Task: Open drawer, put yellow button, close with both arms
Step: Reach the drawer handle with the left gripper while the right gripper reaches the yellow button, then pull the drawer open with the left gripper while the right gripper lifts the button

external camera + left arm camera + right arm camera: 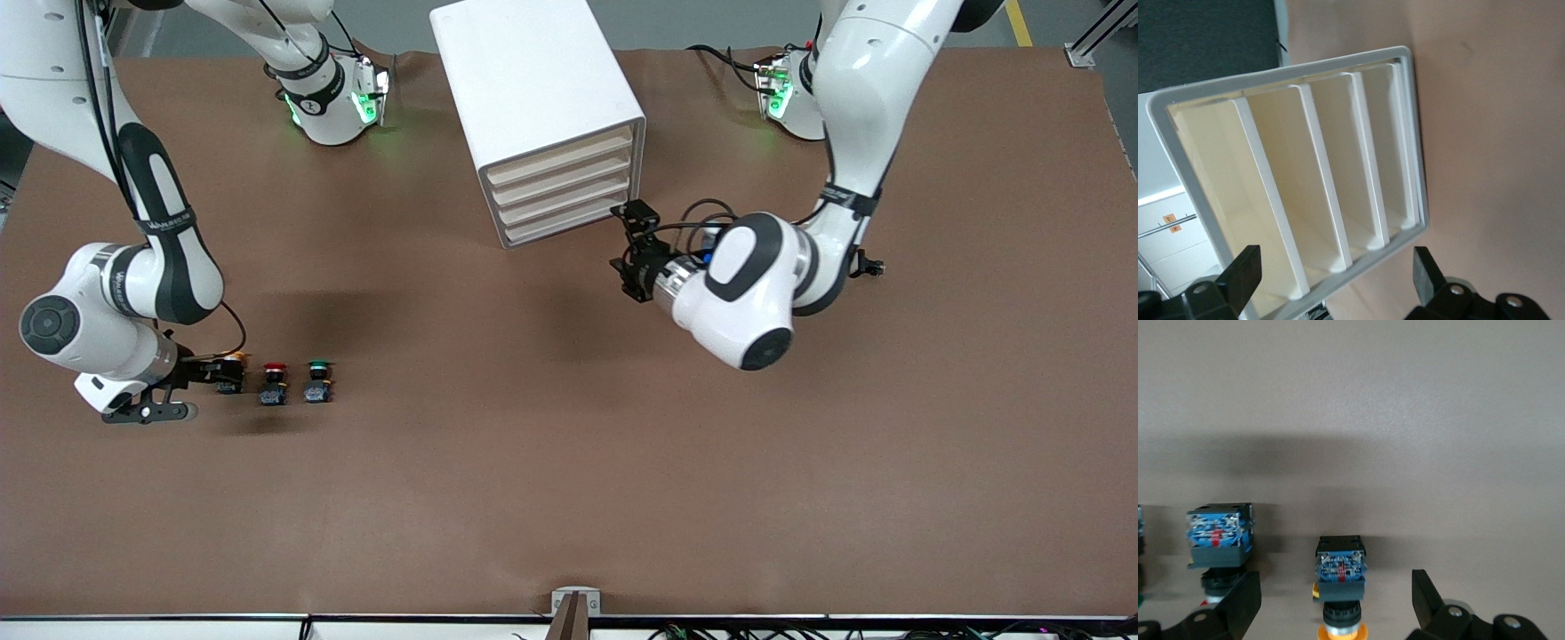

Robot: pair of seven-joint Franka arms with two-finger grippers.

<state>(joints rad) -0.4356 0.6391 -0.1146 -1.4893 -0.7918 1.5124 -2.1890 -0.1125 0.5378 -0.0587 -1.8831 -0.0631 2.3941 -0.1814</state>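
The white cabinet (pixel 533 80) stands at the robots' end of the table with all four drawers shut. Its uppermost drawer (pixel 562 156) also shows in the left wrist view (pixel 1215 180). My left gripper (pixel 629 251) is open just in front of the cabinet's lower corner at the left arm's end, touching nothing; it also shows in the left wrist view (pixel 1336 280). The yellow button (pixel 232 372) sits near the right arm's end of the table. My right gripper (pixel 220 378) is open above the yellow button (pixel 1340 583), fingers (pixel 1241 603) clear of its sides.
A red-capped button (pixel 273 384) and a green-capped button (pixel 318 380) sit in a row beside the yellow one, toward the table's middle. The red one also shows in the right wrist view (pixel 1219 537). Brown table cover (pixel 569 462) spreads wide toward the front camera.
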